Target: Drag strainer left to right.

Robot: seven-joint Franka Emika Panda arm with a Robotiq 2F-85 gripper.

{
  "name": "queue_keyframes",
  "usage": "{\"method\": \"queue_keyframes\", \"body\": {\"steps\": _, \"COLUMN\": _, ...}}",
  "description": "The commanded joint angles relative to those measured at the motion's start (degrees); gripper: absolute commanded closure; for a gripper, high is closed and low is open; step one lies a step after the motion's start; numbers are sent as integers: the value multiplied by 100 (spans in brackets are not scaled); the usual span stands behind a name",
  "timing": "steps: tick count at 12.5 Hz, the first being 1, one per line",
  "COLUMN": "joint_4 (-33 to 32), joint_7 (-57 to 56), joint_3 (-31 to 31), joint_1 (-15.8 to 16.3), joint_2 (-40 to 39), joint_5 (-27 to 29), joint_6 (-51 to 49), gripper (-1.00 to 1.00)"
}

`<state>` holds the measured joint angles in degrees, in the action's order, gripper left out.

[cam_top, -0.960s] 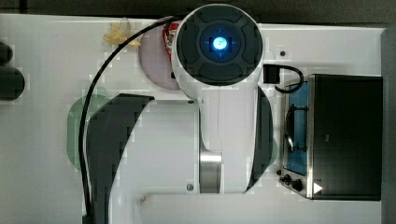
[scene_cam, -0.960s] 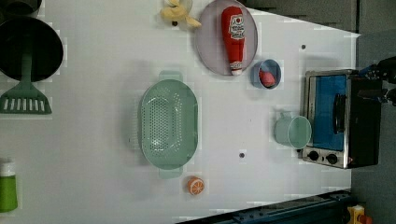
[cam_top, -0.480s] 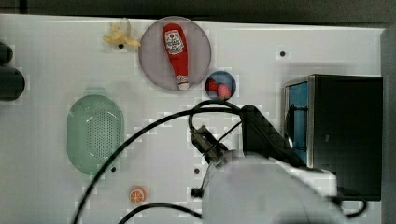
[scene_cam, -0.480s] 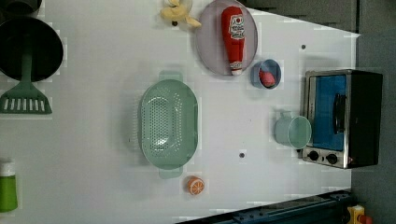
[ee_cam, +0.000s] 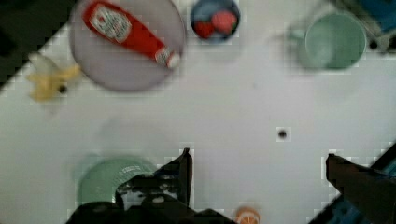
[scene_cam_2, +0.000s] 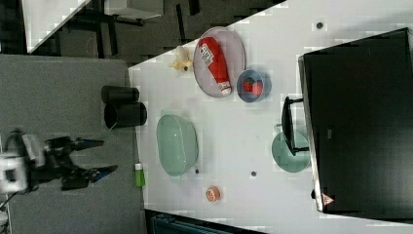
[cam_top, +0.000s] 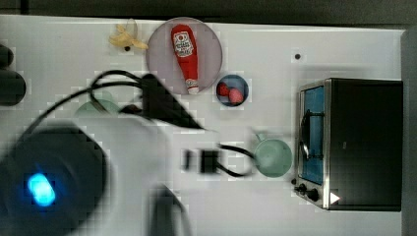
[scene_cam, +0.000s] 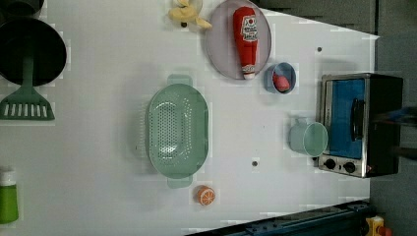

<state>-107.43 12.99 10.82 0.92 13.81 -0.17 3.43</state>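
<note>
The strainer (scene_cam: 177,130) is a pale mint-green oval basket with a perforated bottom and a small tab at each end. It rests flat on the white table (scene_cam: 98,162), left of centre in the left view. The right view shows the strainer (scene_cam_2: 177,145) near the table's left edge. My gripper (scene_cam_2: 97,156) hangs open high above the table, apart from the strainer. In the wrist view the gripper (ee_cam: 261,163) holds nothing between its dark fingers (ee_cam: 184,172), and the strainer (ee_cam: 102,179) lies partly behind one of them. In the top view my blurred arm covers most of the strainer (cam_top: 96,107).
A plate (scene_cam: 221,49) with a ketchup bottle (scene_cam: 246,39), a banana (scene_cam: 187,12) and a blue bowl (scene_cam: 280,78) sit at the back. A mint mug (scene_cam: 309,138) stands beside the toaster oven (scene_cam: 359,123). An orange half (scene_cam: 206,195), a green spatula (scene_cam: 27,101) and a bottle (scene_cam: 7,201) lie around.
In the top view my arm has swung from the middle, over the lower right, to the lower left. The strainer has not moved in the left view.
</note>
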Motion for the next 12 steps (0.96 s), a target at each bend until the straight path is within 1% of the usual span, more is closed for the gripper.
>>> {"method": "queue_keyframes", "body": {"steps": 1, "joint_4": -253, "joint_7": 2039, "joint_3": 996, "joint_1": 225, "joint_2": -553, "joint_5": 39, "joint_6": 201, "gripper": -100}}
{"method": "queue_keyframes", "body": {"steps": 4, "joint_4": -311, "joint_7": 3768, "joint_3": 1772, "joint_1": 235, "joint_2": -1118, "joint_5": 37, "joint_6": 1009, "gripper": -100}}
{"method": "queue_keyframes", "body": {"steps": 7, "joint_4": -580, "joint_7": 5423, "joint_3": 2224, "joint_1": 248, "joint_2": -1766, "joint_5": 10, "joint_6": 1877, "gripper": -100}}
{"method": "queue_keyframes", "body": {"steps": 8, "joint_4": -702, "joint_7": 5689, "joint_3": 2290, "joint_1": 254, "joint_2": -1987, "joint_5": -37, "joint_6": 2142, "gripper": -100}}
{"method": "queue_keyframes", "body": {"steps": 10, "joint_4": -955, "joint_7": 5874, "joint_3": 2315, "joint_1": 276, "joint_2": -2444, "joint_5": -120, "joint_6": 2631, "gripper": -100}}
{"method": "queue_keyframes", "body": {"steps": 12, "joint_4": -1139, "joint_7": 6168, "joint_3": 2298, "joint_1": 283, "joint_2": -2984, "joint_5": -165, "joint_6": 3376, "gripper": -100}}
